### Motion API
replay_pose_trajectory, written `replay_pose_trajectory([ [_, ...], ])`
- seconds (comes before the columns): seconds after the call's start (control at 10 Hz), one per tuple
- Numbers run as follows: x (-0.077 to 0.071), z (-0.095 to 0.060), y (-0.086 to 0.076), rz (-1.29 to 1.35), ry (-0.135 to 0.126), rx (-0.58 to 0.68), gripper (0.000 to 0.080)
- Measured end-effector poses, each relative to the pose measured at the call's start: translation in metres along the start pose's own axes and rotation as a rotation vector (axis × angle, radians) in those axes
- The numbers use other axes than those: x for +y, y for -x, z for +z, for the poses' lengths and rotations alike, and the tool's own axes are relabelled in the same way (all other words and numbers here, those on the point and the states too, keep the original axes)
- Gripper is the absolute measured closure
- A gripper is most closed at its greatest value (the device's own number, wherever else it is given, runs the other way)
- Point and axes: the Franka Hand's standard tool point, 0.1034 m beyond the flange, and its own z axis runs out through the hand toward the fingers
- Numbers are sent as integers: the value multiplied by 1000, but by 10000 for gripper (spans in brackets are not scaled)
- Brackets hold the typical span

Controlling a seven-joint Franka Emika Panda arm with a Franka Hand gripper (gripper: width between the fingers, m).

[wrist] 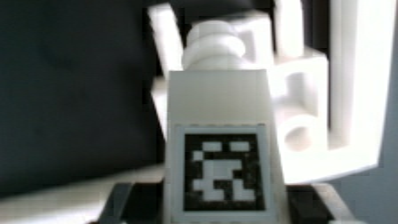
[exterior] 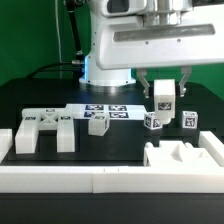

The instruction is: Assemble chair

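Chair assembly, one part in hand. The leg block (exterior: 164, 97), a white upright piece with a square tag on its face, sits between the two fingers (exterior: 146, 90) at about two o'clock of the exterior view's centre. It appears raised a little off the black bench (exterior: 30, 100) rather than standing on it. The fingers are drawn in to a middling gap and clamp the block by its sides, tag outward, which keeps it upright for seating into another part. In the wrist view the same leg block (wrist: 222, 130) fills the middle of the picture, with the tag nearest the camera. More white plastic shows blurred beyond it, and which part that is cannot be told. Just below the held block, at roughly five and seven o'clock from it, two loose tagged blocks (exterior: 152, 120) (exterior: 188, 120) stand on the bench. A third block (exterior: 98, 123) stands at about nine o'clock, near the flat marker board (exterior: 108, 109). The notched frame (exterior: 40, 130) lies well apart at nine o'clock of the exterior view. A second frame (exterior: 185, 155) rests at five o'clock against the border rail (exterior: 80, 182), a corner that would likely brace it while parts are pressed in. None of the parts on the bench looks joined to another, so the build seems to be at an early stage. The next move probably calls for square alignment, since a tilted block could jam or slip.
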Motion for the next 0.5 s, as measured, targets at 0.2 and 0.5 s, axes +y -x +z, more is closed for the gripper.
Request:
replay_pose_trajectory([
  [0.2, -1, 0, -1, -14, -2, 132, 511],
  [0.5, -13, 4, -3, -83, -7, 303, 511],
])
